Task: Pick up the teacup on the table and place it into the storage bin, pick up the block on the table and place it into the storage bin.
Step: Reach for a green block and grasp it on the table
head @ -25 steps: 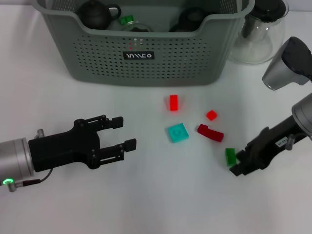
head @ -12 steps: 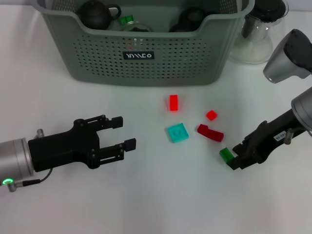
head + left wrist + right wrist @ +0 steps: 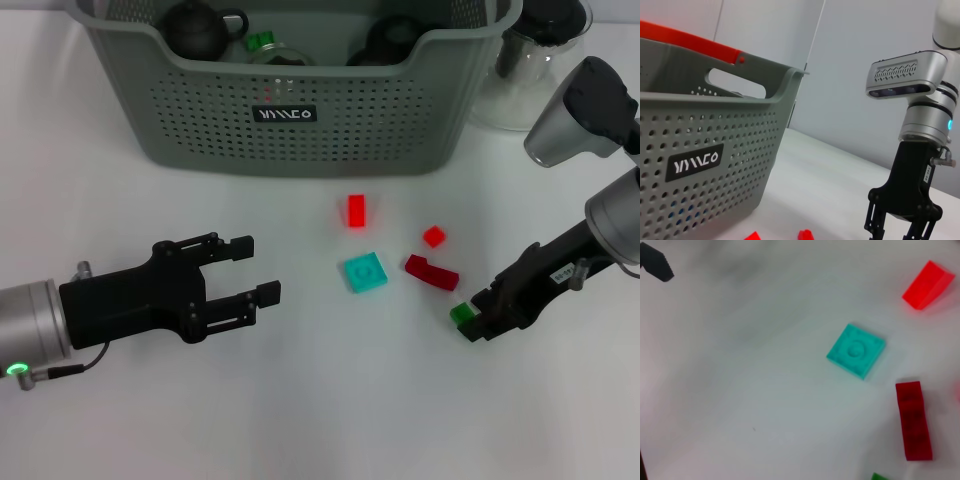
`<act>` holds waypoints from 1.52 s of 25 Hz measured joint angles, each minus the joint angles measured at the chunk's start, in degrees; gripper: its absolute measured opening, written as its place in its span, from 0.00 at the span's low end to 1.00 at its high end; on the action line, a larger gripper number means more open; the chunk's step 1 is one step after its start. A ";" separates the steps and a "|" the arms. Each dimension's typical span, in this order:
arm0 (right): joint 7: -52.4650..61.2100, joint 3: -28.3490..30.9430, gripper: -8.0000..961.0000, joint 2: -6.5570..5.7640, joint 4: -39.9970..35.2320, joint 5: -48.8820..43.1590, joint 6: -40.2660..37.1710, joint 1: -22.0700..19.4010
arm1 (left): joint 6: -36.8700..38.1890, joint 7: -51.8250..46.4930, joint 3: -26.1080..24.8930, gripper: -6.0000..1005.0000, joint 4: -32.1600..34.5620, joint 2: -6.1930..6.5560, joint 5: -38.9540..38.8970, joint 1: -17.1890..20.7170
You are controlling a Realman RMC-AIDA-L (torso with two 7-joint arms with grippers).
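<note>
The grey-green storage bin [image 3: 300, 110] stands at the back of the table, also close up in the left wrist view [image 3: 715, 145]. Dark teaware [image 3: 200, 27] lies inside it; no teacup is in view on the table. My right gripper [image 3: 472, 322] is part open at a small green block [image 3: 461, 315] just right of the block cluster; a sliver of the green block [image 3: 880, 476] shows in the right wrist view. On the table lie a bright red block [image 3: 355, 211], a small red block [image 3: 433, 236], a teal block [image 3: 365, 272] and a dark red block [image 3: 431, 272]. My left gripper [image 3: 255, 270] hovers open at the left.
A clear glass pitcher [image 3: 530, 60] with a black lid stands right of the bin. The right wrist view shows the teal block [image 3: 856, 350], the dark red block [image 3: 913, 420] and the bright red block [image 3: 928, 285]. White tabletop spreads between my left gripper and the blocks.
My right gripper has shifted left and slightly back with the green block, closer to the dark red block. The left arm has not moved.
</note>
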 joint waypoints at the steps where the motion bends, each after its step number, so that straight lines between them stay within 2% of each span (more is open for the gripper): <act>1: -0.02 -0.06 0.51 0.03 0.12 0.03 0.10 0.09 | 0.00 0.00 0.00 0.70 0.00 0.00 -0.03 0.00; 7: -0.31 -1.13 0.51 0.12 3.53 0.08 0.88 2.14 | 0.00 0.00 0.00 0.70 0.00 0.00 -0.20 -0.01; 14: 2.55 -2.65 0.51 -0.01 2.35 -0.16 0.90 2.95 | 0.00 0.13 -0.35 0.70 0.00 0.00 -0.23 0.21; 24: 12.73 -16.03 0.51 -0.08 -6.17 -0.51 0.60 2.87 | -0.67 0.32 -0.35 0.70 0.00 0.00 -0.23 0.36; 31: 15.77 -19.19 0.51 0.06 -6.70 -1.19 1.20 2.72 | -0.71 0.35 -0.44 0.70 0.01 0.00 -0.23 0.51; 38: 16.51 -21.39 0.46 0.11 -6.74 -1.23 2.74 2.36 | -0.71 0.35 -0.44 0.70 -0.03 0.00 -0.23 0.36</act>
